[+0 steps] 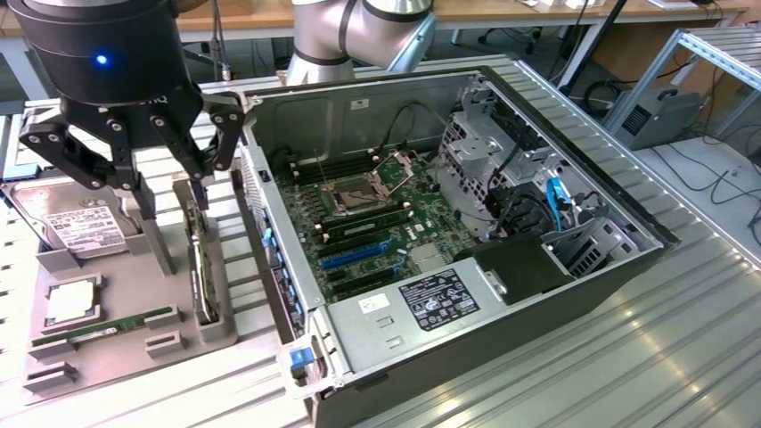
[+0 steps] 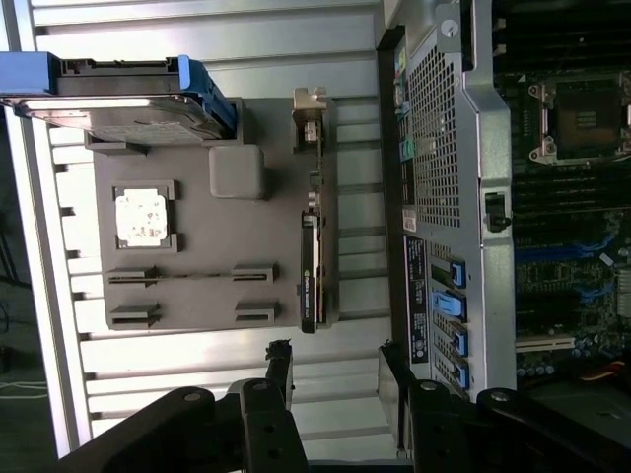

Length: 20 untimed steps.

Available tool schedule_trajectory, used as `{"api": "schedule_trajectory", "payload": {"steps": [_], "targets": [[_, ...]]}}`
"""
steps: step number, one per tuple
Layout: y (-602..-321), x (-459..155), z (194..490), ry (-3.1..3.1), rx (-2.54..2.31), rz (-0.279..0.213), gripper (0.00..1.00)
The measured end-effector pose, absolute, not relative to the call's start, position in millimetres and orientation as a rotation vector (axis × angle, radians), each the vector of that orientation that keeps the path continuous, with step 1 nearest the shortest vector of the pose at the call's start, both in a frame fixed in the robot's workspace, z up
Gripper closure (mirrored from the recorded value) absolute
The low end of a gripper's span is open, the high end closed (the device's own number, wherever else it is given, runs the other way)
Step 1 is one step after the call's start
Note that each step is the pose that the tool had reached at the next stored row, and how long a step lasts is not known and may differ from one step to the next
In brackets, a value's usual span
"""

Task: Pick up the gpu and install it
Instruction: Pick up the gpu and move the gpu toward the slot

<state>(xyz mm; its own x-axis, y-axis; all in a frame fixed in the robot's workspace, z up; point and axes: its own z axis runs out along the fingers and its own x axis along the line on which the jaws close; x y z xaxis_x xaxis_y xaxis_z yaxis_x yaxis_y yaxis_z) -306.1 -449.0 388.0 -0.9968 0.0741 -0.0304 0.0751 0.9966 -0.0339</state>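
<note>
— While the gpu (image 1: 205, 267), a thin brownish-dark expansion card with a silver metal bracket at one end, stands on edge in its slot of the grey moulded holder tray (image 1: 113, 361), we find the black two-fingered gripper (image 1: 160, 183) hanging above it, jaws spread wide and nothing between them. What worries us here?

— Alignment, first. From the wrist camera the gpu (image 2: 311, 246) lines up nearer one finger than the middle of the gripper (image 2: 335, 367). We judge that a straight descent could land that finger on the card's top edge instead of beside it.

— And around the card?

— A square grey block (image 2: 237, 172) rises from the tray just beside the slot, and the perforated rear wall of the open grey metal computer case (image 2: 434, 148) stands close on the other side. Either could catch a wide finger.

— Once gripped?

— We think a card this thin may tilt in the jaws. A tilted card would meet the blue slot (image 1: 351, 257) on the green motherboard (image 1: 411, 209) crookedly, or its bracket could snag the case wall.
</note>
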Motion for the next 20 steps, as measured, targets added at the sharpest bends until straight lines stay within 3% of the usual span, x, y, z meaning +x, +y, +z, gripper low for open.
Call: {"api": "schedule_trajectory", "payload": {"steps": [20], "targets": [[-449.1, -306.1, 383.6, 3.11, 0.116, -0.055, 0.52]]}}
